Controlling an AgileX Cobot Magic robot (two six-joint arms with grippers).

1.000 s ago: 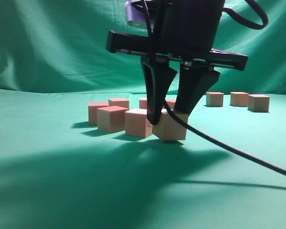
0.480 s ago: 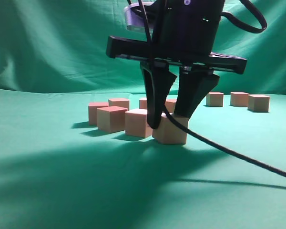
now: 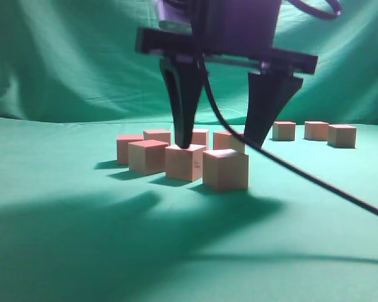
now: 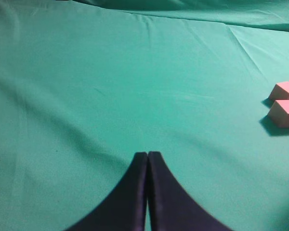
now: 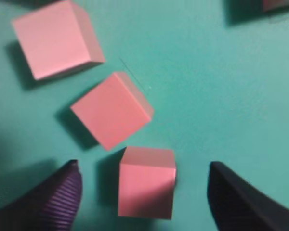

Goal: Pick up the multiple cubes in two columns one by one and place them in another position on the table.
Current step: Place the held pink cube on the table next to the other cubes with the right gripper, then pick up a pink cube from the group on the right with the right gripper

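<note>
My right gripper (image 3: 220, 143) hangs open over the group of cubes, its fingers spread wide on either side of the nearest cube (image 3: 225, 168). That cube rests flat on the green table (image 3: 63, 220), and in the right wrist view it (image 5: 147, 183) lies between the open fingers (image 5: 143, 168) with a gap on each side. Two more cubes (image 5: 111, 109) (image 5: 55, 37) lie beyond it. Over bare cloth, my left gripper (image 4: 148, 155) is shut with nothing in it. Two cubes (image 4: 284, 113) (image 4: 285, 90) sit at that view's right edge.
Several other cubes (image 3: 147, 155) (image 3: 184, 162) stand in two short rows behind and left of the nearest one. Three cubes (image 3: 283, 130) (image 3: 316, 130) (image 3: 342, 135) line up at the back right. A black cable (image 3: 315, 182) slants down to the right. Green cloth hangs behind.
The right gripper has opened and risen a little, letting go of the nearest cube, which now stands free on the cloth.
</note>
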